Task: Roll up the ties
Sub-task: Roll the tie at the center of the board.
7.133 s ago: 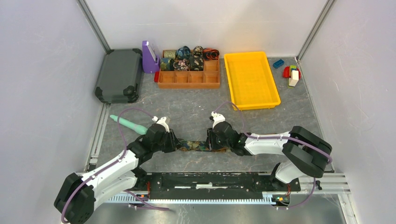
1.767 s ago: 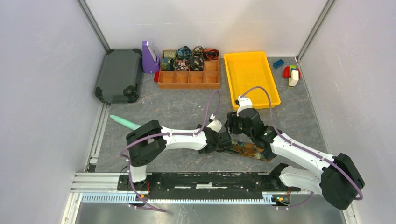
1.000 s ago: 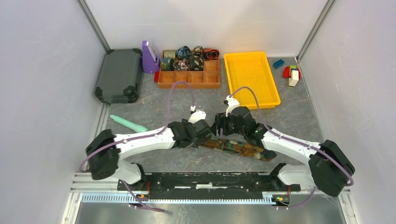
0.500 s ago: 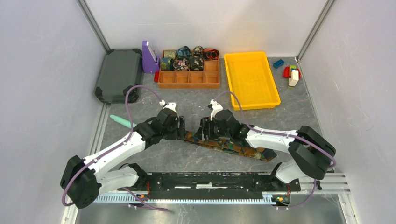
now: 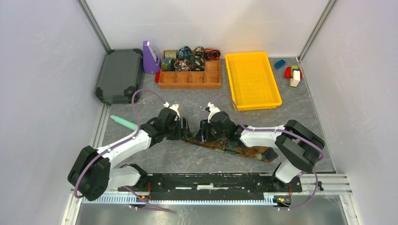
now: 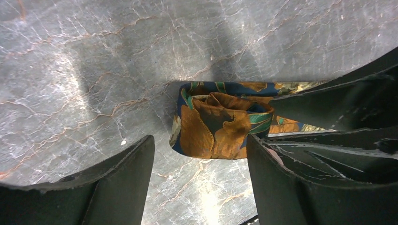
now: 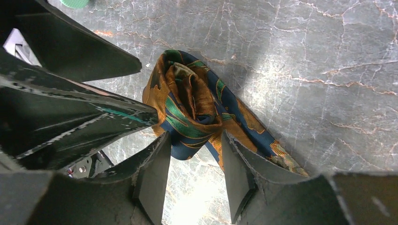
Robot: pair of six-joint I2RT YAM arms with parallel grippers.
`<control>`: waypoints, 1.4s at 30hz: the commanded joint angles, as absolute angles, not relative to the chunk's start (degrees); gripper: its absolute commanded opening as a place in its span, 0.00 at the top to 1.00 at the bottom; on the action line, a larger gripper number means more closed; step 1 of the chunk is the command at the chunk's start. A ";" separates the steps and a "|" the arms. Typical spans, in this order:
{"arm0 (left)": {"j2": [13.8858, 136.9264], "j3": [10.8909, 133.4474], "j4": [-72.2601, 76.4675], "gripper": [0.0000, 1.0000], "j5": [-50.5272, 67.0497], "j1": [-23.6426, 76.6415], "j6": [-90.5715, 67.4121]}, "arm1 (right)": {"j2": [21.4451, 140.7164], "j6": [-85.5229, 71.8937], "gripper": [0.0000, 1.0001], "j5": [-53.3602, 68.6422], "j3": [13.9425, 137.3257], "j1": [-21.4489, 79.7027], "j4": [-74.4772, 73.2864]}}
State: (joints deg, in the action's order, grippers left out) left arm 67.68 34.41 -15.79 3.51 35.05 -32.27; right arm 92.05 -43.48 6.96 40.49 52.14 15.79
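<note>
**Near field.** A dark-blue, orange and green patterned fabric necktie (image 5: 237, 148) lies flat and slantwise on the tabletop (image 5: 187, 105), its left end turned up into a loose first coil (image 6: 218, 123). The left gripper (image 6: 199, 143) straddles that coil with jaws released, and a gap shows on one side. The right gripper (image 7: 195, 143) meets it tip to tip, jaws close about the coil's base with fabric filling the gap. The wrist view does not show whether they actually press.

**Step in hand,** as judged, is the first turns. The core should be pinched across its full width with the edges level, then turned toward the flat tail. The folds look slack and may spring open if both jaws let go together.

**Surface.** Smooth grey veined tabletop — the tail should slide freely.

**Farther off.** A teal-green tapered stick (image 5: 124, 123) lies to the left. At the far edge:
- a dark grey hard case (image 5: 119, 75)
- a purple plastic stand (image 5: 150, 57)
- an orange compartment box (image 5: 190, 79) with rolled ties (image 5: 187, 58) in its back row
- a yellow plastic tray (image 5: 253, 79)
- small coloured toy blocks (image 5: 293, 72)

Pale walls enclose the cell.
</note>
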 commanded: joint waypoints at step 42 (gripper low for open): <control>77.77 27.12 6.77 0.29 19.72 34.20 -29.33 | 97.39 -38.78 0.71 11.93 40.39 47.11 19.90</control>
